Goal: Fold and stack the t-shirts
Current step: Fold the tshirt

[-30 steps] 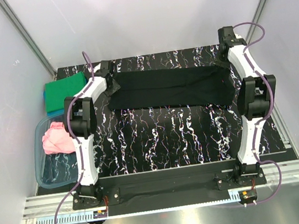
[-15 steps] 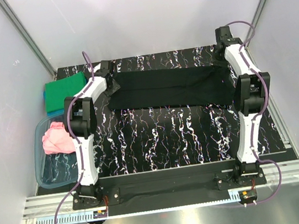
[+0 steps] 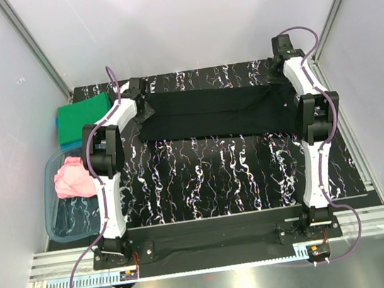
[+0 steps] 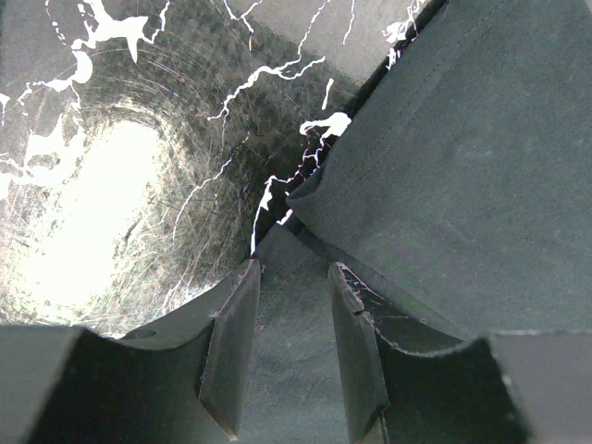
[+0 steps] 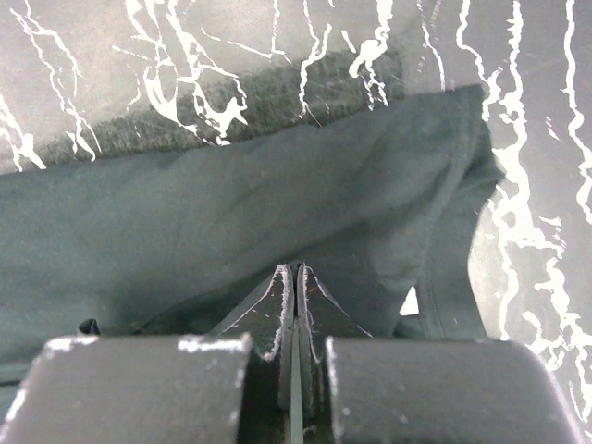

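The black shirt (image 3: pixel 224 114) lies stretched flat in a long band across the far part of the table (image 3: pixel 204 178), its ends at the two arms. The left gripper (image 4: pixel 294 273) has its fingers part-way apart over the shirt's left end, which lies loose below them. The right gripper (image 5: pixel 294 268) has its fingers pressed together on the right end, and creases in the cloth run in to the tips.

At the far left the green shirt (image 3: pixel 85 119) lies folded on the blue shirt (image 3: pixel 70 144), of which only an edge shows. Nearer, the pink shirt (image 3: pixel 72 179) sits crumpled in the tub (image 3: pixel 64 230) at the table's left edge.

The table is glossy black with white marbling, closed in by pale walls (image 3: pixel 181 16).

Only the top view shows the other shirts and the tub. The left wrist view adds glare on the table beside the shirt's edge, and the right wrist view shows the hem folded under at the right.
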`<state>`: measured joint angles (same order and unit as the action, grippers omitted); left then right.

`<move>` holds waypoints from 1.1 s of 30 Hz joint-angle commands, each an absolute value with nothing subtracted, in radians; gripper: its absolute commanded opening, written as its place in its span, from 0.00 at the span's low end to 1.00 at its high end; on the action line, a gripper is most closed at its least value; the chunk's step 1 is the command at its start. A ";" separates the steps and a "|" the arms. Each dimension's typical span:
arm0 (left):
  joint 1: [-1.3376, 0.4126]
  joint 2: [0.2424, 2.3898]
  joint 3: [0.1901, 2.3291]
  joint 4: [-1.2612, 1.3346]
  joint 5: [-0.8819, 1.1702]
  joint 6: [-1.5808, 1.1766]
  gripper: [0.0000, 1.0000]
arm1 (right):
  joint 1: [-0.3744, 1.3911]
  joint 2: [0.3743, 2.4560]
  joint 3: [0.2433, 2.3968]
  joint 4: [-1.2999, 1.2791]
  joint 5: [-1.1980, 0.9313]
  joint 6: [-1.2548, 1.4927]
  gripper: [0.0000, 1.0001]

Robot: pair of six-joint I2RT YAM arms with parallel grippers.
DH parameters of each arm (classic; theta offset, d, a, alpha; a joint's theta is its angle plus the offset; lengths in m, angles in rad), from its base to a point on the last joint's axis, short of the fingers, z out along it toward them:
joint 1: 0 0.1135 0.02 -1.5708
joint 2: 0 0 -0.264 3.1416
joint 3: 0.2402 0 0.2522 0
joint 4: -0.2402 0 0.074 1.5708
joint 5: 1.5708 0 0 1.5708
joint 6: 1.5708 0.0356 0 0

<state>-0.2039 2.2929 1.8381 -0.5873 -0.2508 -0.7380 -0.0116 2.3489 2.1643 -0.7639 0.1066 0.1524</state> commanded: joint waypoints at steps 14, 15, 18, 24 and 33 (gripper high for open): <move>-0.201 2.063 1.829 -0.644 -0.239 -0.672 0.50 | -0.024 2.198 2.264 -0.979 0.179 0.359 0.75; -0.201 2.033 1.809 -0.649 -0.213 -0.663 0.50 | -0.041 2.175 2.258 -1.020 0.175 0.394 0.76; -0.202 1.933 1.616 -0.528 -0.111 -0.635 0.52 | -0.135 2.097 2.046 -1.077 0.117 0.517 0.72; -0.215 1.850 1.339 -0.373 0.035 -0.635 0.55 | -0.325 1.902 1.662 -0.930 0.032 0.561 0.43; -0.239 1.884 1.261 -0.348 0.003 -0.650 0.59 | -0.354 1.884 1.460 -0.795 0.011 0.621 0.34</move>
